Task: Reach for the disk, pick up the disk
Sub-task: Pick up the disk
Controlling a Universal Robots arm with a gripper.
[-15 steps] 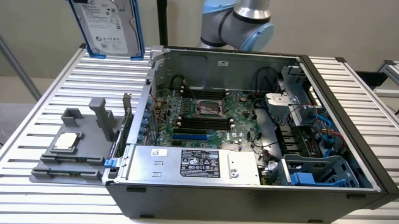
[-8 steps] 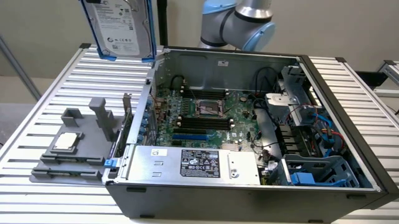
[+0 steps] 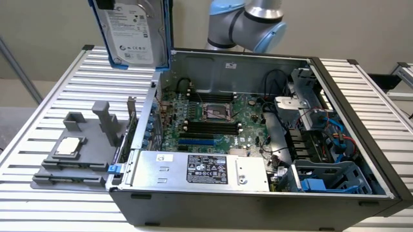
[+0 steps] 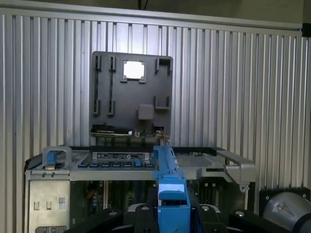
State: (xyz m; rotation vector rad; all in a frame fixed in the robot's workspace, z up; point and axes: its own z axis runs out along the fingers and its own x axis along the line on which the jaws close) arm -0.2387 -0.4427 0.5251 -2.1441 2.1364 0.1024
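- One rectangular silver-grey hard disk (image 3: 132, 36) with a white label and bright blue plastic carrier hung upright in the air, above the far corner of the open black computer case (image 3: 258, 203) on the exterior view's left
- In the wrist view the carrier's blue edge (image 4: 170, 191) ran between the black gripper (image 4: 171, 213) parts, which were clamped on the disk
- Below, on the ribbed aluminium table (image 3: 58, 101), a dark grey plastic fixture tray (image 3: 74, 166) carried a small square silver processor chip (image 3: 69, 146)
- Inside the case, the green motherboard (image 3: 213, 121) lay beyond a large silver box with a black label (image 3: 200, 169)
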